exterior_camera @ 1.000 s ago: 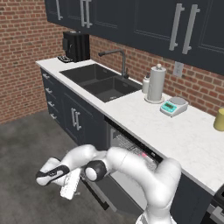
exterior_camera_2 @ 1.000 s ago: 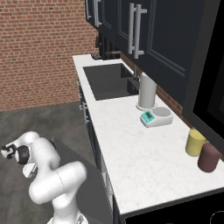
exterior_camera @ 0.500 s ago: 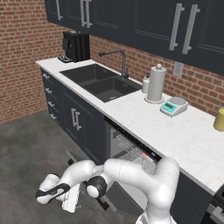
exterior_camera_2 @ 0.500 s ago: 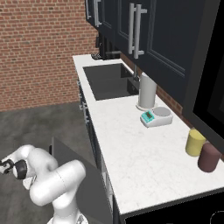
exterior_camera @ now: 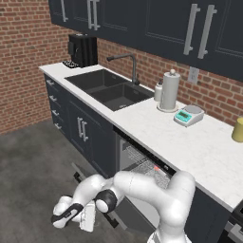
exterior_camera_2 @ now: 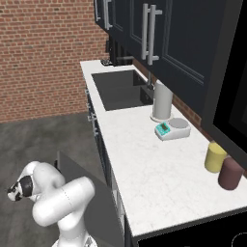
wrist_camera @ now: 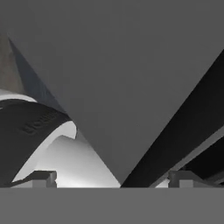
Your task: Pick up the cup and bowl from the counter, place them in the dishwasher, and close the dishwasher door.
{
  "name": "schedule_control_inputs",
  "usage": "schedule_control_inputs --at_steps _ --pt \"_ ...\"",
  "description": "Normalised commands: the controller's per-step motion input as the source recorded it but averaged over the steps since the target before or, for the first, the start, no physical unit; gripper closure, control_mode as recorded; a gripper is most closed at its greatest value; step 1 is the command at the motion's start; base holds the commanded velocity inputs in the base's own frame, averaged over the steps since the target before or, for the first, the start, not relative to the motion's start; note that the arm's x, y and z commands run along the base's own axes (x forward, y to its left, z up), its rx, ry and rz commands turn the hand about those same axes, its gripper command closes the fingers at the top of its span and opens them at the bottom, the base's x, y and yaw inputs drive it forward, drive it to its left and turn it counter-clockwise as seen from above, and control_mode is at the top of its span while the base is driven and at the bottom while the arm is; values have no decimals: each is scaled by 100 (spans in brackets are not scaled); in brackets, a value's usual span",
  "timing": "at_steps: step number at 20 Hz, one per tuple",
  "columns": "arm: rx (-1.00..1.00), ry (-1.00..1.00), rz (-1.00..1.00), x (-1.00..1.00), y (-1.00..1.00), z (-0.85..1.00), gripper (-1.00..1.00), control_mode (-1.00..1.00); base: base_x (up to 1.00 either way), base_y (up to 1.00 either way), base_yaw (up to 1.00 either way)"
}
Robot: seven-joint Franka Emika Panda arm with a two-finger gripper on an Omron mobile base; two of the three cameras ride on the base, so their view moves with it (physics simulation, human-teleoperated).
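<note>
The arm is folding low toward the floor in front of the dishwasher (exterior_camera: 142, 166), with the gripper (exterior_camera: 71, 217) hanging just above the grey floor in the left base view. In the hand view its fingertips (wrist_camera: 41, 178) are standing wide apart with nothing between them, so the hand is released and empty. That view is looking closely at a flat grey panel, the dishwasher door (wrist_camera: 122, 78), edged by a dark band to the right.

The left base view is showing the dishwasher's opening under the counter (exterior_camera: 190, 142), with the wire rack (exterior_camera: 142, 167) visible behind the arm; something small and reddish is sitting in the rack, too small to identify. The right base view is showing instead the door (exterior_camera_2: 89, 193) tilting partway out from the cabinets beside the arm, and, on the counter's near end, a yellow canister (exterior_camera_2: 215, 157) next to a maroon canister (exterior_camera_2: 230, 173). Both base views are showing the scale (exterior_camera: 189, 115) and paper towel roll (exterior_camera: 169, 91) beside the sink (exterior_camera: 109, 88).
</note>
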Motion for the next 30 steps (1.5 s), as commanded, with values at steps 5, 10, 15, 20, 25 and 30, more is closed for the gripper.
schedule_control_inputs --at_steps 5,10,15,20,25,30 --pt "-39 17 0 74 -39 -100 -100 -100 0 0 0" --pt "-44 1 0 82 -90 -88 -100 -100 0 0 0" --pt "-41 0 0 89 -100 -36 -100 -100 0 0 0" --pt "-23 0 2 100 -100 -2 -100 -100 0 0 0" --pt "-9 0 1 100 -100 0 -100 -100 0 0 0" --pt "-3 0 0 100 -100 0 -100 -100 0 0 0"
